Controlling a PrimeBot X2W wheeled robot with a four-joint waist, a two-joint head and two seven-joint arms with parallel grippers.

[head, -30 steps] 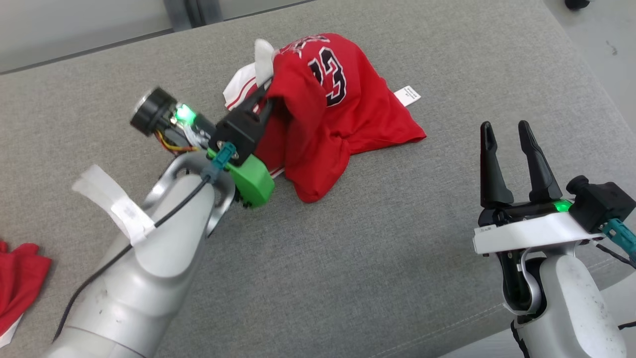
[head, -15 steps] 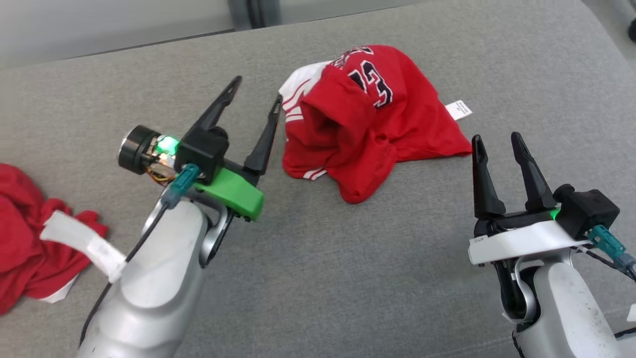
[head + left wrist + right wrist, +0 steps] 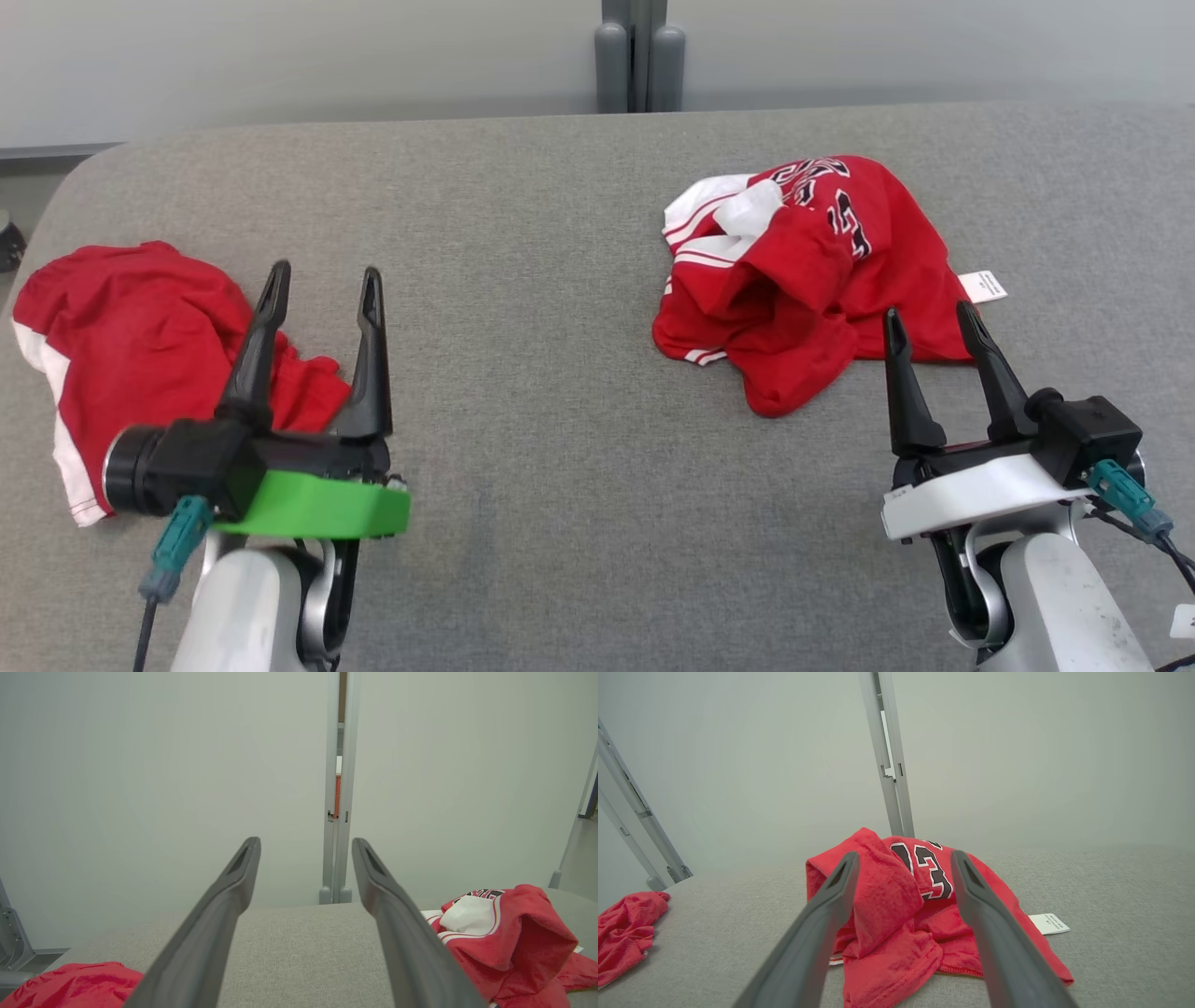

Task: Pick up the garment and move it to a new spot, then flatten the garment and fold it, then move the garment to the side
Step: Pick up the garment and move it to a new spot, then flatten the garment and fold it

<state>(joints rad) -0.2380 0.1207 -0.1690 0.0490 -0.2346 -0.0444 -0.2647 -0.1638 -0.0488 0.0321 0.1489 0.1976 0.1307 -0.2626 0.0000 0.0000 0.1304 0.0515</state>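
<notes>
Both pincers stand apart and empty: left gripper point(image 3: 325, 271), right gripper point(image 3: 927, 310). The crumpled red basketball jersey printed 23 point(image 3: 803, 271) lies on the grey woven upholstered surface point(image 3: 523, 280), right of centre, just beyond the right gripper.

Risk 1: the heap is doubled over, so we judge 1 pinch may catch several layers and spoil the flattening.

Risk 2: a second rumpled red cloth with white trim point(image 3: 121, 317) lies by the left gripper and could be grabbed by mistake.

The right wrist view gives the heap's height and the 23 face-on; the head view gives the plan layout.

The label point(image 3: 982, 286) on the garment point(image 3: 812, 280) is too small to read.
</notes>
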